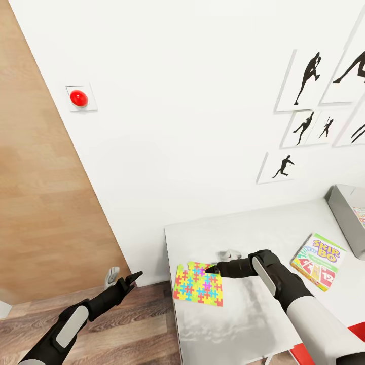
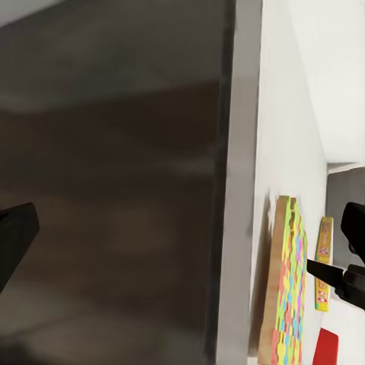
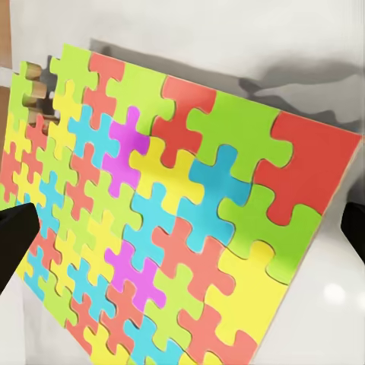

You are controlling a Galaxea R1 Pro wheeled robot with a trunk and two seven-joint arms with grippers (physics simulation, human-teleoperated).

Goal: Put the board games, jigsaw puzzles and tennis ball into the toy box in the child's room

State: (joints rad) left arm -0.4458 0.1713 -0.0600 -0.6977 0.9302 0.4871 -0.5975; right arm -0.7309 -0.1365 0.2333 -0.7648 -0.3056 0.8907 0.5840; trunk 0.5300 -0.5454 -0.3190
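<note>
The right gripper (image 1: 209, 268) is seen spread open, holding nothing, poised directly over the thin, square jigsaw puzzle (image 1: 198, 283) of glossy interlocking pieces lying flat on the smooth pale table (image 1: 243, 324). The left gripper (image 1: 133, 279) is open too.

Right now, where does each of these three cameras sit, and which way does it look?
Head view: on the head, looking down at the table; both arms show.
Left wrist view: beside the table's edge, looking along it; dark fingers frame it.
Right wrist view: just above the jigsaw puzzle; fingers at the edges.
Shared: all three see that puzzle.
</note>
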